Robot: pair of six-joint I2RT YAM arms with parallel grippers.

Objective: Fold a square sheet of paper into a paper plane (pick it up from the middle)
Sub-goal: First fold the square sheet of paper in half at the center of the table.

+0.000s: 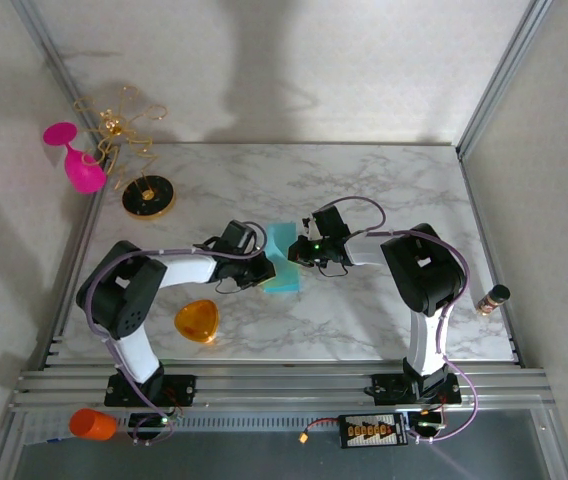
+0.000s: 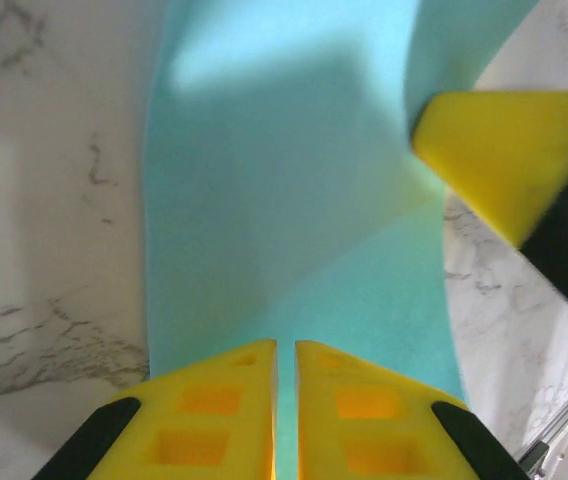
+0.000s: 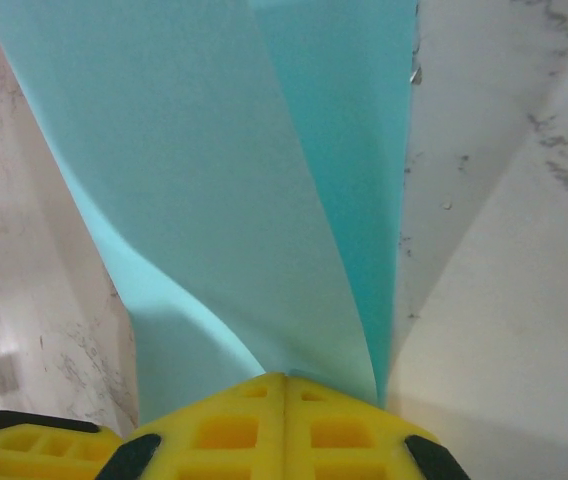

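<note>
Now one square sheet of paper (image 1: 284,256), long axis far-to-near, is pinched by right pincer (image 3: 284,380).

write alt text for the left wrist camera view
A bowed teal paper sheet lies beneath the left gripper, whose two yellow pads frame the bottom of the view. Another yellow finger meets the sheet's upper right edge, with the marble table beneath.
</note>
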